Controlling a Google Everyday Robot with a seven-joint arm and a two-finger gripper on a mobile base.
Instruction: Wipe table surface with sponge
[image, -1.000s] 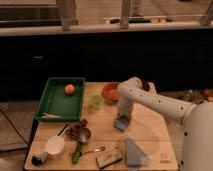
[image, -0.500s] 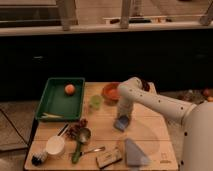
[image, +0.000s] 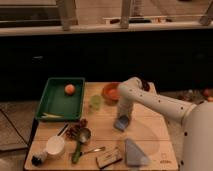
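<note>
Gripper (image: 123, 116) sits low over mid-surface, pointing straight down onto the sponge (image: 121, 123). Jaws: can't tell how wide they stand, the wrist hides them. The sponge, a small bluish-grey block, rests on the table surface (image: 150, 131) right under the gripper, apparently pressed between tool and wood, so my read is the wipe is in progress or about to start.

Outward from there: the white arm (image: 150, 100) runs up from the wrist, bends at an elbow near the back edge, then goes right to the robot's body at the frame edge. Just behind the gripper is an orange bowl (image: 111, 92), and left of that a small green cup (image: 95, 102), both near the sponge. Further left is a green tray (image: 52, 97) holding an orange fruit (image: 70, 89). Front-left is a cluster: green-handled ladle (image: 80, 142), a dark reddish item too unclear to name, white cup (image: 55, 147). Front-centre is a flat brown block (image: 109, 158), w/ a grey-blue wedge (image: 134, 152) beside it, near the sponge's front side.

Risks, as I judge them:
- A stroke back or left could knock the bowl or cup, since both are close.
- A stroke fwd could shove the wedge off the front edge.
- Too little downforce and the sponge slips out and stays behind; too much and it drags or folds.
- The faint curved line on the wood to the right looks like the clearer path.
</note>
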